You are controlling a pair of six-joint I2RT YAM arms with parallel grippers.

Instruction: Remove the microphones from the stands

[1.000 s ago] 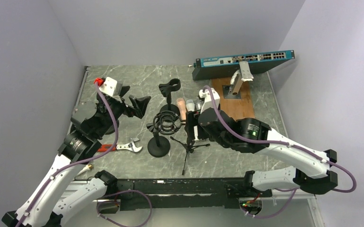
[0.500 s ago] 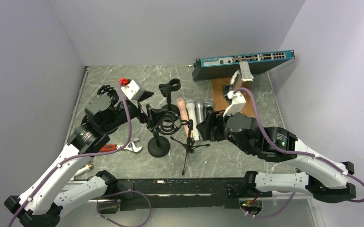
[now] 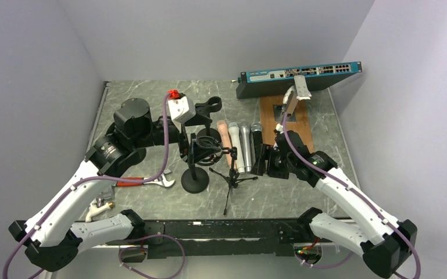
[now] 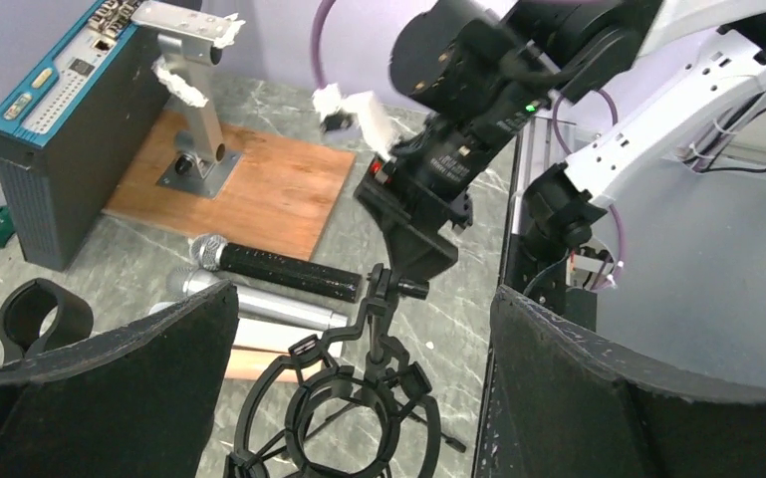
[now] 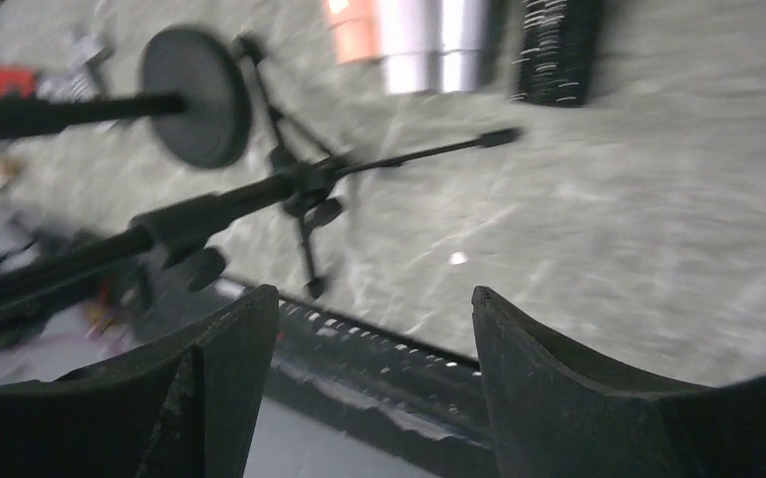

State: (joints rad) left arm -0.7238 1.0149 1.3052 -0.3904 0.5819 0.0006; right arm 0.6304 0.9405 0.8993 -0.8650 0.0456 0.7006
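Several microphones lie side by side on the table: a copper one [image 3: 223,135], a white one [image 3: 234,145], a silver one [image 3: 245,139] and a black one [image 3: 257,135]. A tripod stand carries a black shock mount [image 4: 376,349] whose ring holds nothing. My left gripper [image 3: 199,144] is open, its fingers on either side of that mount [image 4: 359,304]. The tripod stand [image 3: 230,174] stands just right of it. My right gripper [image 3: 266,160] hangs open and holds nothing [image 5: 369,299], low over the table right of the microphones' near ends.
A clip stand [image 3: 209,106] rises behind the shock mount. At the back right are a network switch [image 3: 299,75] and a wooden board [image 3: 302,129] with a metal bracket [image 3: 293,96]. A wrench [image 3: 160,180] lies at the front left.
My left gripper swung right, from the left side of the table to around the shock mount. My right arm drew back to the right, uncovering the row of microphones.
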